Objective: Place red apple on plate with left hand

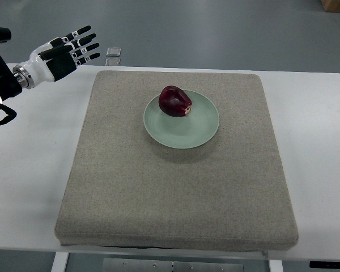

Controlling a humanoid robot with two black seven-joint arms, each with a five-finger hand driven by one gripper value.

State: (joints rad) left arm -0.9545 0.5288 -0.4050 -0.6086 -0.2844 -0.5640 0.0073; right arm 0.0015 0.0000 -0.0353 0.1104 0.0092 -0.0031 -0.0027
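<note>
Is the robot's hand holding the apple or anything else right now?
No, nothing is held. The left hand is open and empty at the table's far left, and the red apple sits on the plate.

The scene is lit evenly and brightly from above, with soft, diffuse light. The white desk [34, 170] is rendered very bright, almost washed out. A soft shadow is cast below the plate [184, 133] onto the grey mat [175, 192]. Small highlights are seen on the red apple [174, 100]. The picture is sharp in the centre; slight curving is noticed at the desk's far edge.
</note>
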